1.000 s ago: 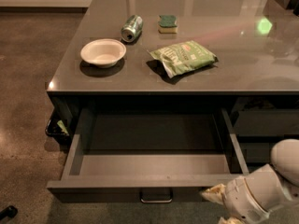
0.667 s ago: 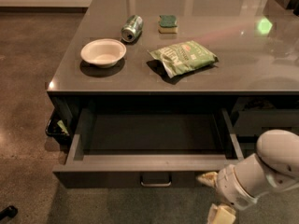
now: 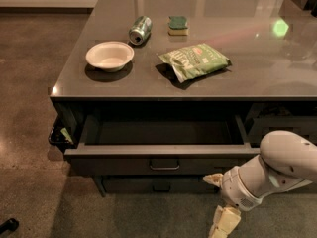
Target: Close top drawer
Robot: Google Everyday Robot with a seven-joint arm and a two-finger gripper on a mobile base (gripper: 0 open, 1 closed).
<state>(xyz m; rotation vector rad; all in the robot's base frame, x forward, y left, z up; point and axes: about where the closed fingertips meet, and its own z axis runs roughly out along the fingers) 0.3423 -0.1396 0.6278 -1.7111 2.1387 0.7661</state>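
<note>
- top drawer (image 3: 114, 163): dark grey, wide and shallow, pulled partly out from under the counter (image 3: 277, 68). flat front faces the room, with the silver bar handle (image 3: 164, 165) at its centre. the grey inner floor (image 3: 158, 132) shows only as a strip; its back is lost in shadow under the counter's edge.
- gripper (image 3: 214, 205): low at the right, in front of the cabinet and below the drawer front. two cream fingers spread wide, holding nothing. the upper finger (image 3: 213, 179) points left, just under the drawer front; whether it touches cannot be told. the lower finger runs off the bottom edge.
- arm (image 3: 277, 170): white, bulky, cut off at the right.
- on the counter: white bowl (image 3: 109, 55), can (image 3: 140, 29) lying on its side, green sponge (image 3: 178, 25), green snack bag (image 3: 194, 60).
- lower drawer (image 3: 153, 185): mostly in shadow.
- neighbouring drawer (image 3: 280, 125): partly behind the arm.
- small object (image 3: 59, 134) at the cabinet's left side: too dim to identify.
- dark item (image 3: 9, 225) on the floor, bottom left: cut off.
</note>
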